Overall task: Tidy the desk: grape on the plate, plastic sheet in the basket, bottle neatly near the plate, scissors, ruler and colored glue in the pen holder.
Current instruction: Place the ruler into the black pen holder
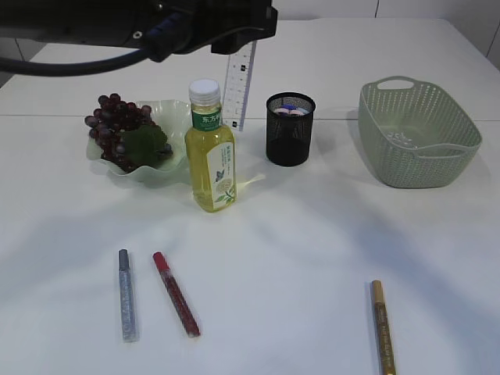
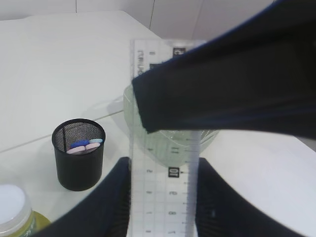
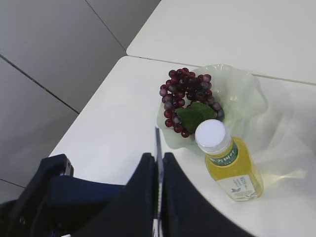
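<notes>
Ruler [image 1: 241, 82], transparent, hangs upright at upper centre of the frame, long axis vertical, lower end pointing down; both right gripper [image 3: 159, 170] and left gripper [image 2: 165, 185] pinch it.

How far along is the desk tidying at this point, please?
Done: grapes on plate, bottle beside it. In hand: ruler, gripped by left gripper and right gripper, not yet in the pen holder. Remaining: three glue pens on the table.

Bright, even light is washing the white table [image 1: 312, 258]; soft shadows are pooling around the bottle [image 1: 211, 152], its liquid glowing. Close-up dark fingers [image 2: 113, 207] are blurring in both wrist views.
</notes>
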`<state>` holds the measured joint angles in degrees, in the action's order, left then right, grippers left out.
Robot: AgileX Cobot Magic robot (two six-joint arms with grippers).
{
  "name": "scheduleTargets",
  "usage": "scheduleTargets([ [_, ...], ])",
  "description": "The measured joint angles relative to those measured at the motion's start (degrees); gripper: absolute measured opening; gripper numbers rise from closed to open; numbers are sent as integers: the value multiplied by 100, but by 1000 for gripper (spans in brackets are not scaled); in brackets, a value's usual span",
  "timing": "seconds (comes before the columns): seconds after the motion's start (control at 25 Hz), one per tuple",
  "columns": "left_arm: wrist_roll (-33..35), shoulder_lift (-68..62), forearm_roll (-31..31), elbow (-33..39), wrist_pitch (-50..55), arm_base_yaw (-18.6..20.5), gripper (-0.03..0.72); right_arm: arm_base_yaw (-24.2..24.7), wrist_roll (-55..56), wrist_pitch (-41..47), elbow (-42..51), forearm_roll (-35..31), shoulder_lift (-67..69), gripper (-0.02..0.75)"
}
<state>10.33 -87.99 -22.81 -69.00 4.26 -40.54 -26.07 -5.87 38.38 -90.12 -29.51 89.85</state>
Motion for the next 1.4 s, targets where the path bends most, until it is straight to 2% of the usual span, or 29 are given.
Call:
scheduleTargets([
  [0.88, 0, 0, 0, 0, 0, 0, 282, 0, -9, -6, 0, 0, 0, 15],
  [1.4, 0, 0, 0, 0, -26, 0, 319, 0, 1, -6, 0, 0, 0, 15],
])
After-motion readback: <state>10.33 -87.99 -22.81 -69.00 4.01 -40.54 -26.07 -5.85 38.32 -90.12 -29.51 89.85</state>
